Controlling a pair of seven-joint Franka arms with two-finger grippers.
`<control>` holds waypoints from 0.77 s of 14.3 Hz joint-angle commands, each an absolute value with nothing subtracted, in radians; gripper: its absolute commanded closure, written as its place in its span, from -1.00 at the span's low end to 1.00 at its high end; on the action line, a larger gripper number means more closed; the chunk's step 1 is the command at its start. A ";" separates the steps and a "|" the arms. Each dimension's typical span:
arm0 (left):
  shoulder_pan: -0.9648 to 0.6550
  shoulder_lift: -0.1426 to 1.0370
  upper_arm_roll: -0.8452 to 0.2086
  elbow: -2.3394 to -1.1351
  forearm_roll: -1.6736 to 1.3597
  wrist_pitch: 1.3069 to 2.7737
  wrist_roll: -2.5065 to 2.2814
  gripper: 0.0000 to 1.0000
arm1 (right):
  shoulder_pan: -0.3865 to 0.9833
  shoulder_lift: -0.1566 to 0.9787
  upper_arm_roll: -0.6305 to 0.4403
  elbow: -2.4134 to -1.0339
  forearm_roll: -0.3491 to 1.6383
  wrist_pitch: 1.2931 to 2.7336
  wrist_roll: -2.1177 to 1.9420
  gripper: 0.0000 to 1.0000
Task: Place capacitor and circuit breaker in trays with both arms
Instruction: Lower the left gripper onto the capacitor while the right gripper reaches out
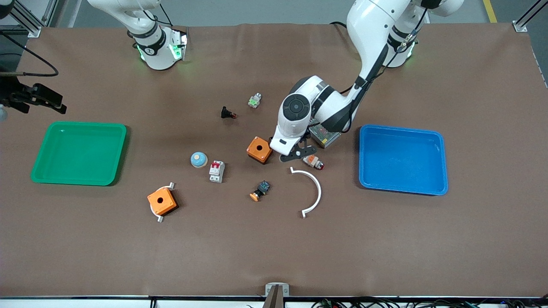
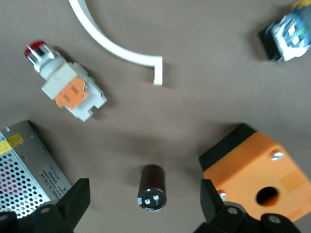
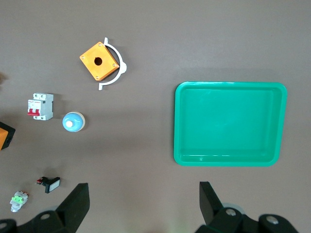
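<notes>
The capacitor, a small dark cylinder with a lighter end, lies on the brown table between an orange box and a perforated metal box. My left gripper is open, with its fingers apart on either side of the capacitor and not touching it. In the front view the left gripper hides the capacitor. The circuit breaker, white-grey with red toggles, lies beside a blue dome and also shows in the right wrist view. My right gripper is open and empty, high over bare table near the green tray.
A green tray sits at the right arm's end and a blue tray at the left arm's end. Around the left gripper are an orange box, a white-orange part with a red tip, a white arc and a black switch.
</notes>
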State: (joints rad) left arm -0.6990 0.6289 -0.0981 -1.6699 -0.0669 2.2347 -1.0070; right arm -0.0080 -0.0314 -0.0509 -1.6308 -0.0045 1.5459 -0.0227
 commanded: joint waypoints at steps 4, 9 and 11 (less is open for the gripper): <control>-0.736 0.615 -0.094 -1.726 -0.066 2.264 -1.008 -0.99 | -0.014 0.028 -0.046 -1.612 -0.038 1.656 -0.026 -1.00; -0.739 0.632 -0.107 -1.729 -0.071 2.293 -1.006 -0.94 | -0.025 0.080 -0.046 -1.611 -0.038 1.680 -0.028 -1.00; -0.741 0.641 -0.107 -1.729 -0.071 2.302 -1.009 -0.84 | -0.020 0.110 -0.046 -1.606 -0.049 1.674 -0.028 -1.00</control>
State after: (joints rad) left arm -0.7362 0.6346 -0.1077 -1.7192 -0.0668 2.2762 -1.0065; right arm -0.0125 0.0734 -0.0543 -1.6307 -0.0218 1.6773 -0.0230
